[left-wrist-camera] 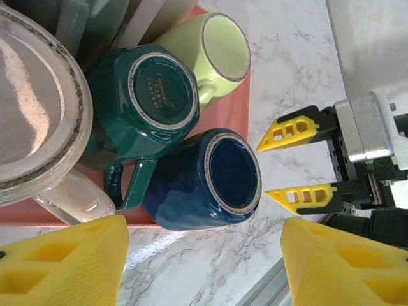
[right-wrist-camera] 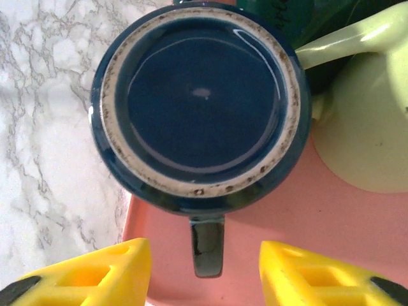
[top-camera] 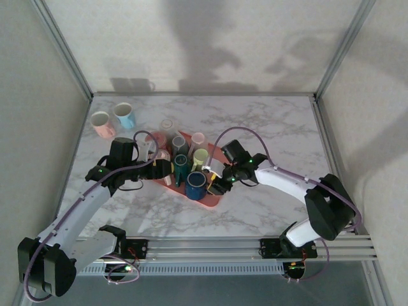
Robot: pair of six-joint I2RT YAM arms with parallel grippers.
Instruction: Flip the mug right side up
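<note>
Marble table, shadowed pale walls

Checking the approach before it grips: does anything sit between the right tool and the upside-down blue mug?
Nothing visible does. The right tool faces the blue mug over bare pink tray, its handle pointing into the gap between the fingers. The teal mug and pale green mug sit beyond it.

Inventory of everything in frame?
table: 1, white marble, underneath
tray: 1, pink, mid-table
dark blue mug: 1, navy, base up, tray's near corner
teal mug: 1, dark green, base up, adjacent
light green mug: 1, lime, tray
other cups: several, pink/grey/clear, tray's far half
pink mug: 1, pink, far left
light blue mug: 1, pale blue, beside it
left gripper: 1, yellow fingers, open, tray's left
right gripper: 1, yellow fingers, open, tray's right
</note>
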